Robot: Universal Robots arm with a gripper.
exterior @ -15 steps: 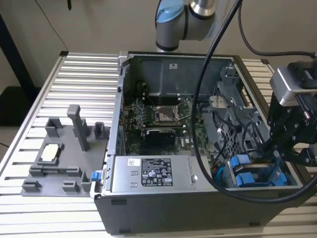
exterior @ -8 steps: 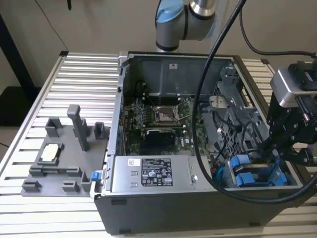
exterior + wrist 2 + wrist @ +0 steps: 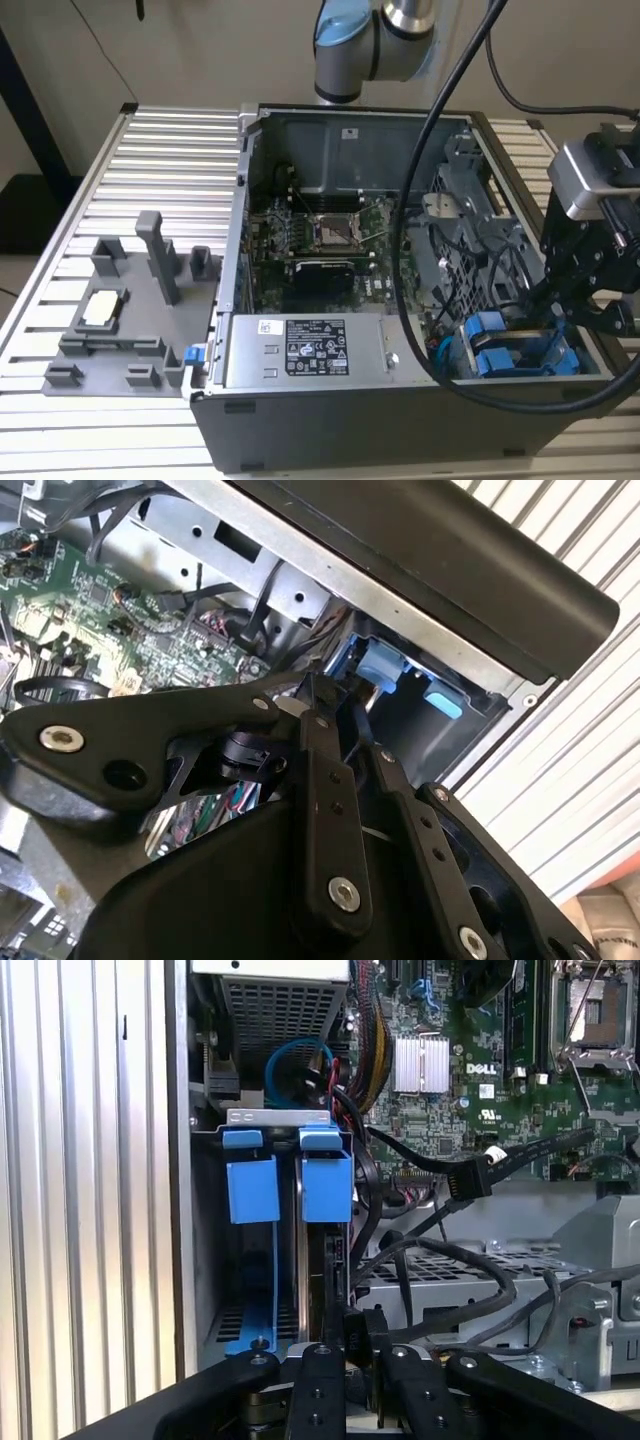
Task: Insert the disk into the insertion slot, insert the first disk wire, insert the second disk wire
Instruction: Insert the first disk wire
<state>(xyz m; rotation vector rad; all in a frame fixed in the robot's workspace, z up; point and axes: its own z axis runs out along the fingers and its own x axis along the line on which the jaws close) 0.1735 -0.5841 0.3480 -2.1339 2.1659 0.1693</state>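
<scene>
The black pincer [image 3: 357, 1348], closed narrowly on a small black wire plug [image 3: 357, 1326], hangs at the corner of the open grey computer case [image 3: 300, 415], evidently to mate the plug with the blue-framed flat disk [image 3: 322, 1270], which stands edge-on, already seated in the blue-railed dark-grey insertion slot [image 3: 250, 1192].

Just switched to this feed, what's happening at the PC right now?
The arm's gripper is at the corner of the open computer case, right by the insertion slot with its blue rails. The disk appears to stand on edge in the slot already, in its blue carrier. Black cables loop close to the gripper, and one black plug lies free over the motherboard, apart from the disk.
</scene>
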